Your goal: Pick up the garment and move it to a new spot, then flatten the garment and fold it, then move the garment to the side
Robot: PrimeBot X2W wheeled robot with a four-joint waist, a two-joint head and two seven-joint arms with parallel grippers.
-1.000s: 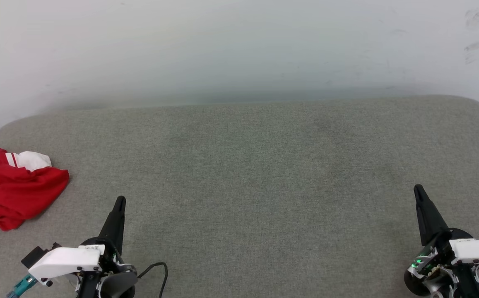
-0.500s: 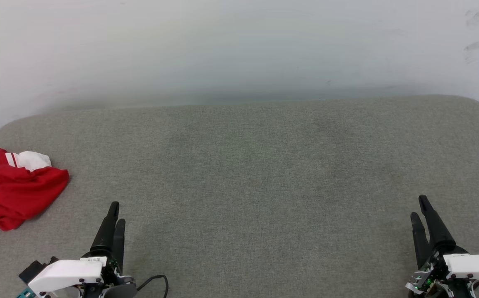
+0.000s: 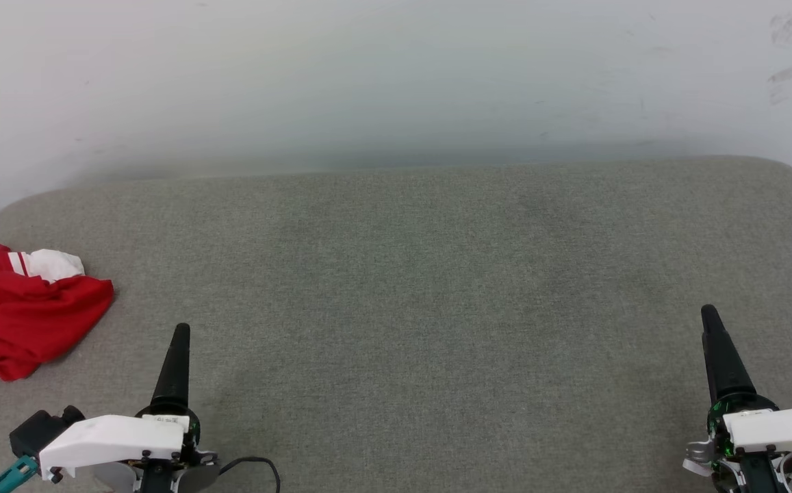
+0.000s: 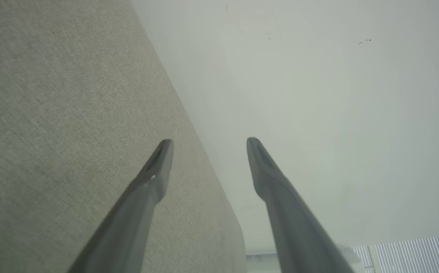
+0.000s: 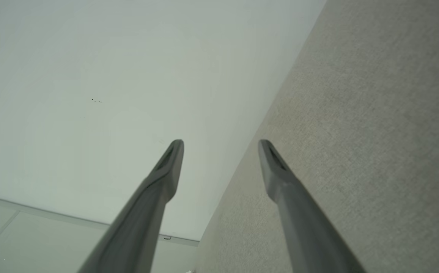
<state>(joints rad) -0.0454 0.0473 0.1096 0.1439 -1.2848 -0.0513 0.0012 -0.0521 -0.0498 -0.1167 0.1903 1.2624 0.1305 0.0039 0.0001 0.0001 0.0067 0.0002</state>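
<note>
**Helper:** Where is the garment?

**Me:** Far to my left. The garment [image 3: 26, 311] lies in a crumpled red heap on the grey cushion [image 3: 409, 287], close to its left edge. Nothing is touching it.

**Helper:** Which way does it point?

**Me:** Its white sleeve [image 3: 57, 263] is on the far side, toward the wall [image 3: 396, 82]. A red corner sticks out to the right, toward the middle of the cushion. I think the heap is longest from near left to far right. But the picture's edge cuts some of it off, so I can't be sure.

**Helper:** And your claws?

**Me:** My left gripper [image 4: 208, 141] is near the heap, a bit to its right and closer to me. Its two fingers are apart, with nothing between them. My right gripper [image 5: 221, 141] is way over on the other side, well apart from the shirt. Its fingers are spread too, and they hold nothing.

**Helper:** So what step are you on?

**Me:** The very first one, I'd say: picking it up. That has not begun. Next I would swing my left arm over to the left, come down on the heap, and pinch a thick fold of red cloth. The cloth looks soft and floppy, so I should grab deep, or it may slip out.
</note>
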